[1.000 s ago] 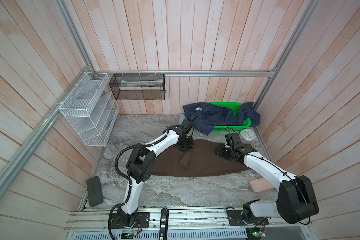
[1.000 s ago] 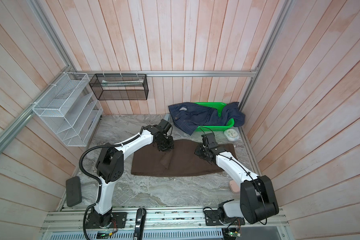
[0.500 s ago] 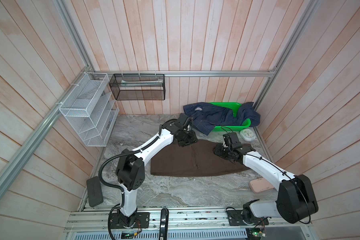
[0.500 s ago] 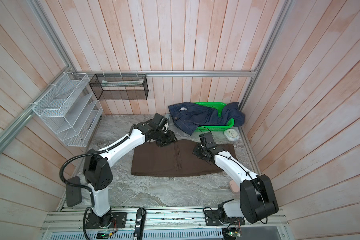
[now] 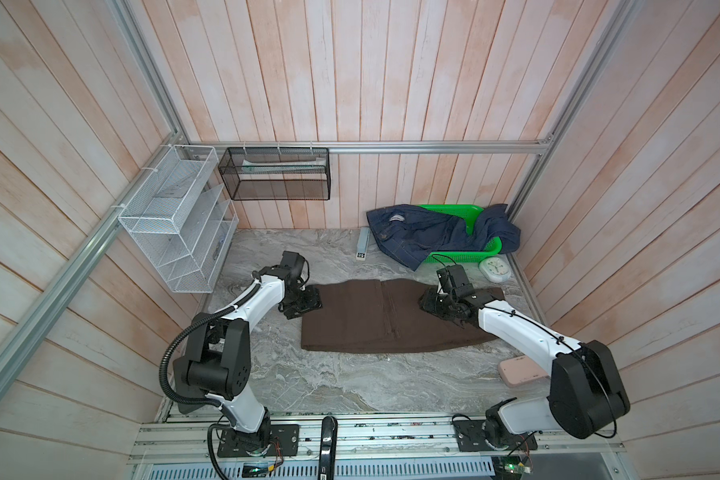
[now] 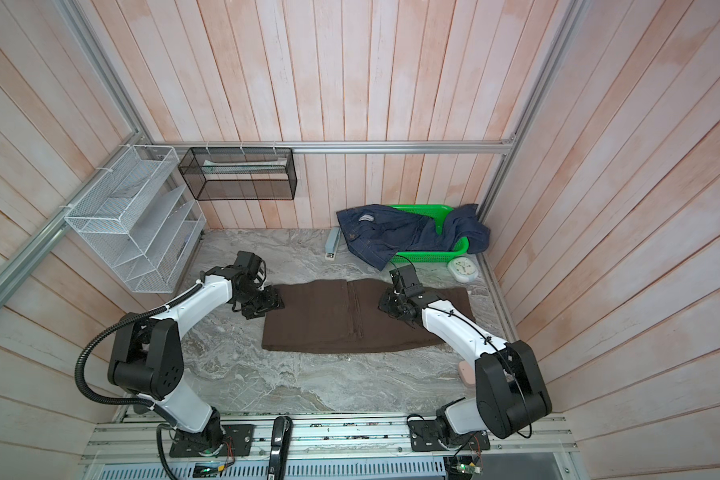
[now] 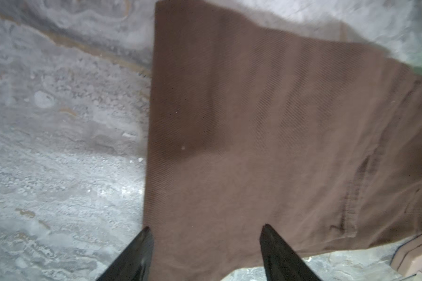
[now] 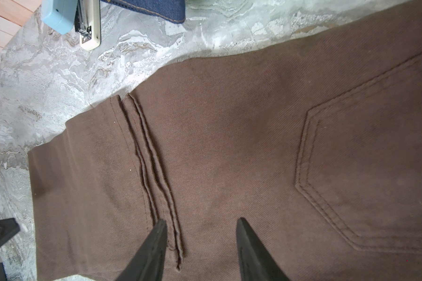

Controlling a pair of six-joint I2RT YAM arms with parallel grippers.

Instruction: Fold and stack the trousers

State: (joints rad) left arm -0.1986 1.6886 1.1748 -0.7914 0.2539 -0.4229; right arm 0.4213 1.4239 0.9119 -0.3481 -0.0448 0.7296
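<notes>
We log trousers (image 5: 391,318) flat on table (image 5: 329,386), folded once, long axis left–right between arms. Left claw (image 7: 205,227) released, empty, at left fold edge, the nearer arm there. Right claw (image 8: 201,220) parted, nothing pinched, over mid-cloth. We judge next fold runs along that axis.
</notes>
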